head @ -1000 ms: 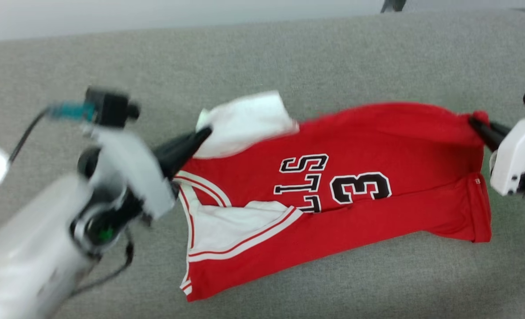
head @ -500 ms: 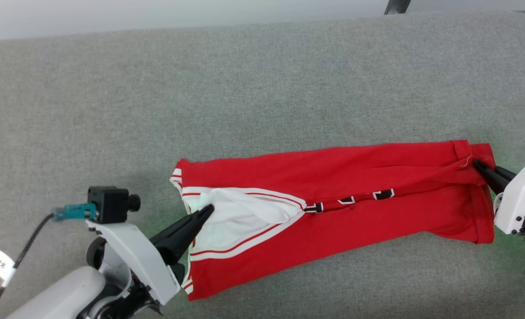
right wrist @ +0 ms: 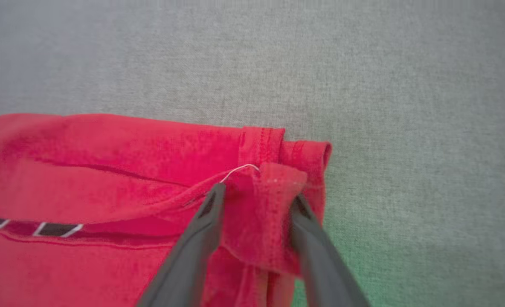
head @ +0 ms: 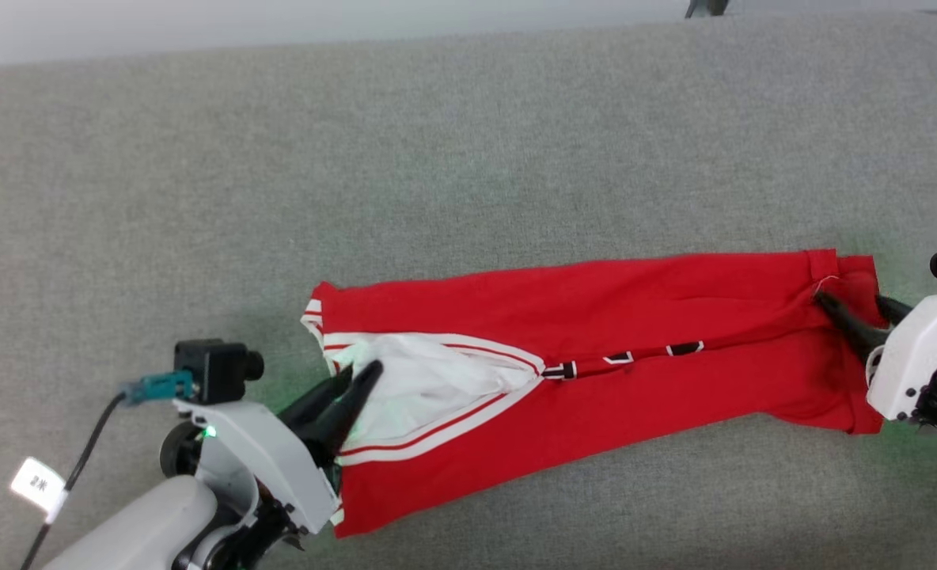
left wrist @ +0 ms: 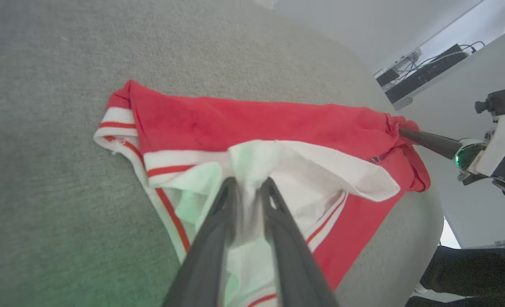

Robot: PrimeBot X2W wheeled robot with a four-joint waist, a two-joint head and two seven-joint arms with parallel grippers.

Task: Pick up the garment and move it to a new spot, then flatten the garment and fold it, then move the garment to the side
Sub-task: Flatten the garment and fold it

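Note:
The red garment (head: 635, 380) lies folded lengthwise into a long band on the grey cushion (head: 468, 158). Its white-trimmed neck opening (head: 429, 388) sits at the left end. Just a thin strip of the black numerals (head: 627, 358) peeks out of the fold line. My left gripper (head: 362, 372) is at the neck opening (left wrist: 320, 170), its jaws slightly parted with loose white fabric between them (left wrist: 249, 183). At the right end my right gripper (head: 852, 302) stands open, its fingers straddling a bunched piece of red hem (right wrist: 278, 179) without pinching it (right wrist: 256, 192).
The grey cushion stretches wide behind and to the left of the garment. Its rounded edge (left wrist: 431, 213) drops off just past the garment's right end. Beyond that edge stands a pale wall with a shelf of cables (left wrist: 423, 72).
The far half of the garment came down over the near half, hiding most of the numerals. Both grippers came toward me with it, and their jaws have now parted.

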